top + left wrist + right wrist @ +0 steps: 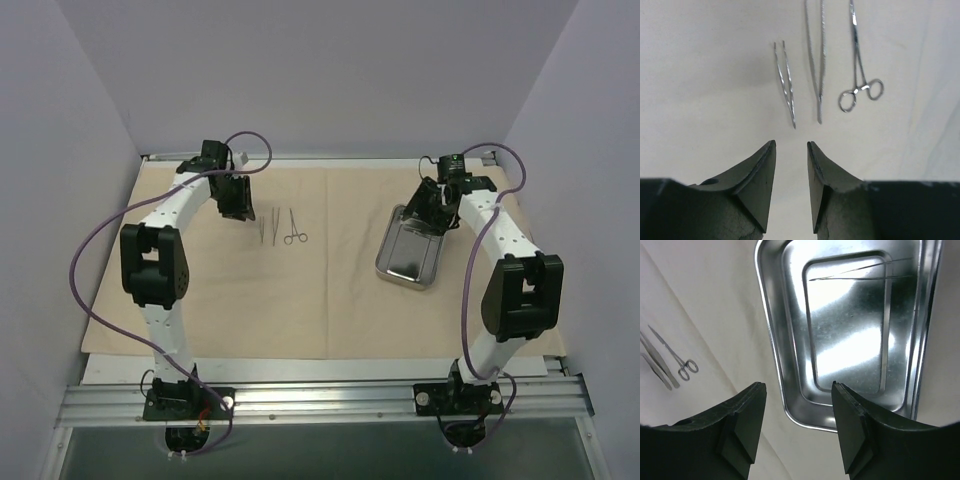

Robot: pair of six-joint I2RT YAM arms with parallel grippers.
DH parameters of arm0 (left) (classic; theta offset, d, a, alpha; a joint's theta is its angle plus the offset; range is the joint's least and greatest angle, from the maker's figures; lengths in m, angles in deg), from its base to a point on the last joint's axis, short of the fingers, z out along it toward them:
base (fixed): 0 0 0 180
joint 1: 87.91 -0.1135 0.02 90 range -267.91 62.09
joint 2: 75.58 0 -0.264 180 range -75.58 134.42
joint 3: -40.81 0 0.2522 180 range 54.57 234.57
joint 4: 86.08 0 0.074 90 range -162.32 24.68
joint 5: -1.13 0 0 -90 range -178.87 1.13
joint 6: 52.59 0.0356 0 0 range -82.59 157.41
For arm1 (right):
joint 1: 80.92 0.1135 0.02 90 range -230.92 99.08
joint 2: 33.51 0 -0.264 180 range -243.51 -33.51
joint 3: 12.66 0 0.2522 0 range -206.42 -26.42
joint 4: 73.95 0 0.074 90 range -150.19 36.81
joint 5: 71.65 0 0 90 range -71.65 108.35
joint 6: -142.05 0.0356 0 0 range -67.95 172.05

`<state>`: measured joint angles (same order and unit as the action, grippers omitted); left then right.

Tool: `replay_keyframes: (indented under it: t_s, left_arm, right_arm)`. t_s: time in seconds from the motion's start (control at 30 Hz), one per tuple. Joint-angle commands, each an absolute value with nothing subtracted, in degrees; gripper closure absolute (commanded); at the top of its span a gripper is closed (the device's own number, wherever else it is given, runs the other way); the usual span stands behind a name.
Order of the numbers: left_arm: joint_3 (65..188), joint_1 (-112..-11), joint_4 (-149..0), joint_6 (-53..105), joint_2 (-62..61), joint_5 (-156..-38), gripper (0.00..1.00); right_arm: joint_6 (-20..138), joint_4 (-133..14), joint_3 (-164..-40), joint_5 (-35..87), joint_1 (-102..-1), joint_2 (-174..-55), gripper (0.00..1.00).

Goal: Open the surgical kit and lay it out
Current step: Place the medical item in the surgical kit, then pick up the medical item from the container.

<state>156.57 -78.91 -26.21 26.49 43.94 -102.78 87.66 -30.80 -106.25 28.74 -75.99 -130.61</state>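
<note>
The beige cloth wrap [330, 300] lies spread flat over the table. The shiny steel tray [408, 250] sits on it at the right, and a thin metal instrument lies in it. Three thin metal instruments lie side by side left of centre [281, 227]: short tweezers [785, 82], long tweezers [816, 60] and a ring-handled clamp [860, 75]. My left gripper [240, 214] hovers just left of them, open and empty [791, 145]. My right gripper [428, 222] hovers over the tray's far end, open and empty, straddling a tray corner [799, 387].
Purple walls close in the back and both sides. A metal rail [320, 400] runs along the near edge with both arm bases. Purple cables loop off each arm. The instruments also show at the left of the right wrist view [670, 365].
</note>
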Motion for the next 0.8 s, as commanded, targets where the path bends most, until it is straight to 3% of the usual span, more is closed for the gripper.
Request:
replay_keyframes:
  t_s: [0.0,0.37,0.77]
  left_arm:
    - [152.85,-78.85,-28.63,25.37,35.26,-106.79,0.60]
    - [137.63,-78.77,-32.06,22.64,21.63,-112.16,0.60]
    - [136.57,-78.77,-31.89,22.29,18.73,-113.92,0.60]
  right_arm:
    - [95.27,-31.96,-103.86,27.15,-79.16,-130.72,0.46]
    - [103.99,-40.51,-105.24,16.86,-80.22,-138.35,0.60]
    - [119.54,-32.60,-112.71,7.72,-79.51,-146.00,0.53]
